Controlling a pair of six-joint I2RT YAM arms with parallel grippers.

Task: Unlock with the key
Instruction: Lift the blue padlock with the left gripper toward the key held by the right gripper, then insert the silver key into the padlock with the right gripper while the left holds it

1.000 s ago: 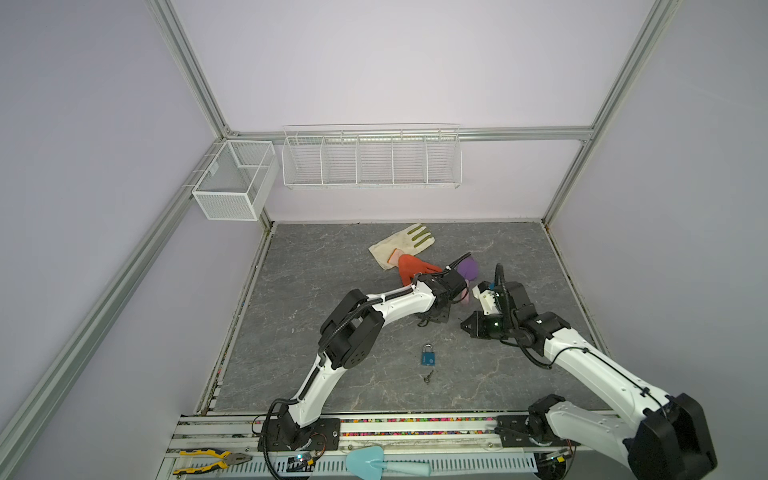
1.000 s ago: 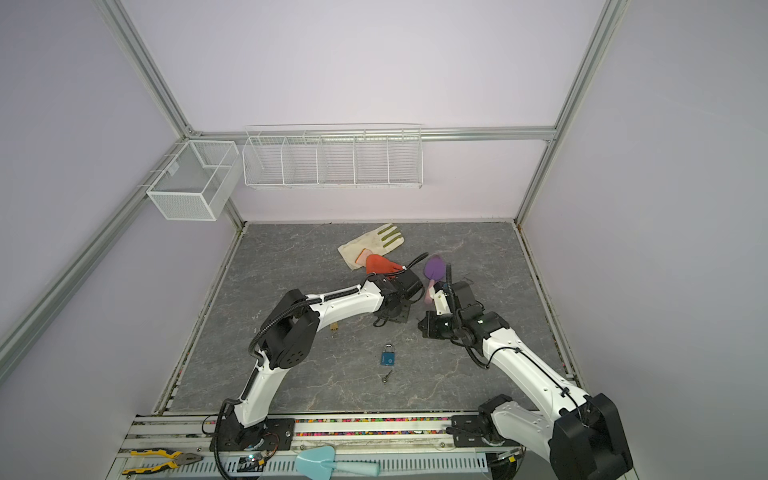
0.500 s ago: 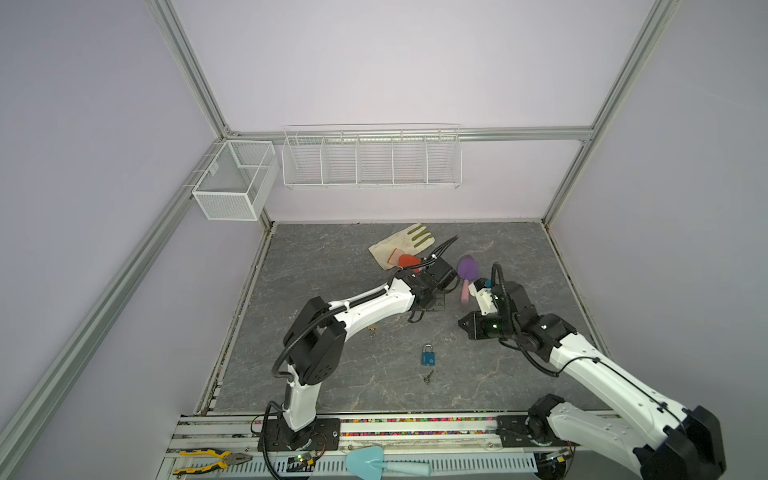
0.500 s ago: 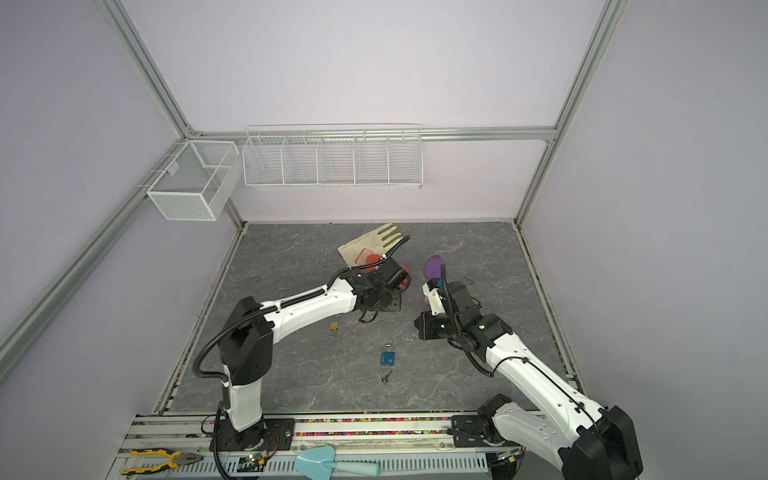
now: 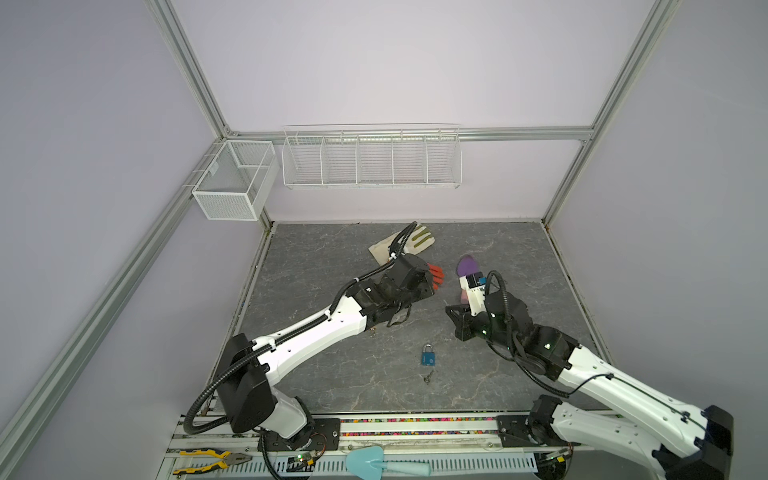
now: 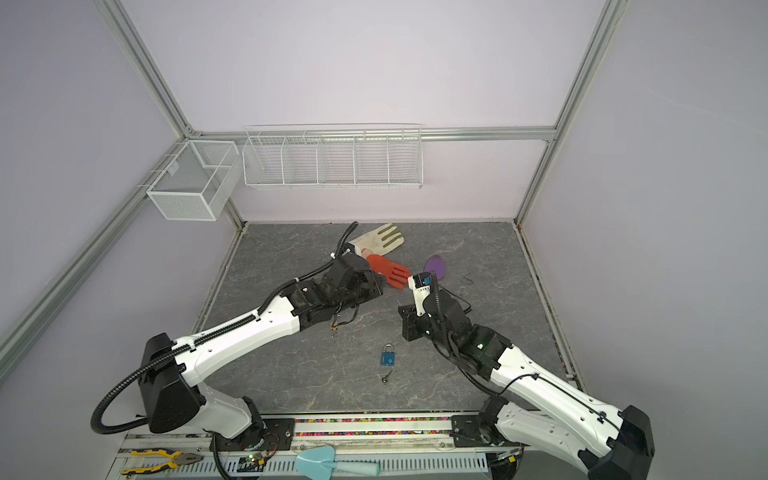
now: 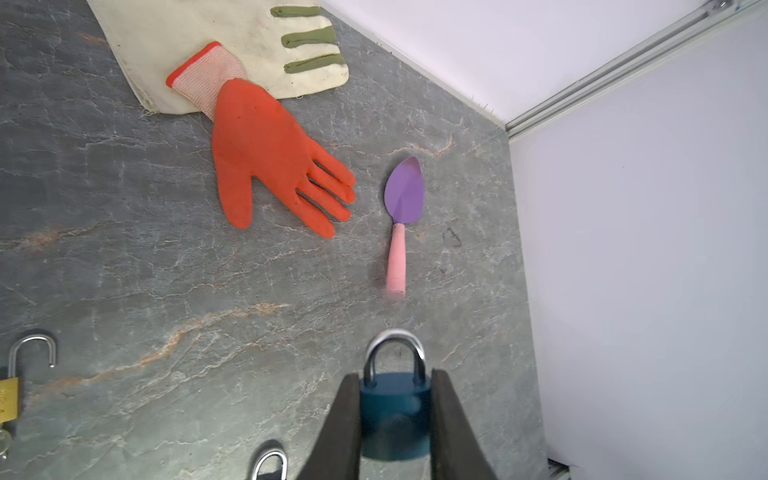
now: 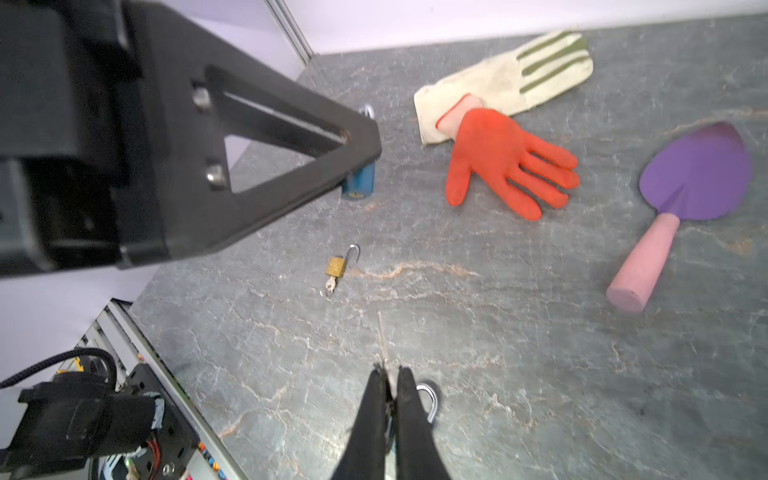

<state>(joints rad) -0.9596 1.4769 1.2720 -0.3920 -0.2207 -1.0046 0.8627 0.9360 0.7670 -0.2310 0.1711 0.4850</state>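
Observation:
My left gripper (image 7: 395, 378) is shut on a blue padlock (image 7: 395, 411) with a closed silver shackle, held above the table. In both top views this gripper (image 5: 426, 286) hovers just in front of the orange glove. My right gripper (image 8: 388, 374) is shut on a thin metal key (image 8: 382, 340) whose blade sticks out past the fingertips. It (image 5: 451, 311) points toward the left gripper with a gap between them. In the right wrist view the held padlock (image 8: 359, 178) hangs at the tip of the left fingers (image 8: 291, 166).
A second blue padlock (image 5: 429, 356) and a loose key (image 5: 428, 377) lie on the table near the front. An open brass padlock (image 8: 336, 266) lies under the left arm. An orange glove (image 7: 266, 153), a cream glove (image 7: 249, 45) and a purple trowel (image 7: 403, 199) lie behind.
The left arm's elbow has swung out to the left and lower, and its gripper has drawn slightly left with the padlock. The right gripper has edged a little left.

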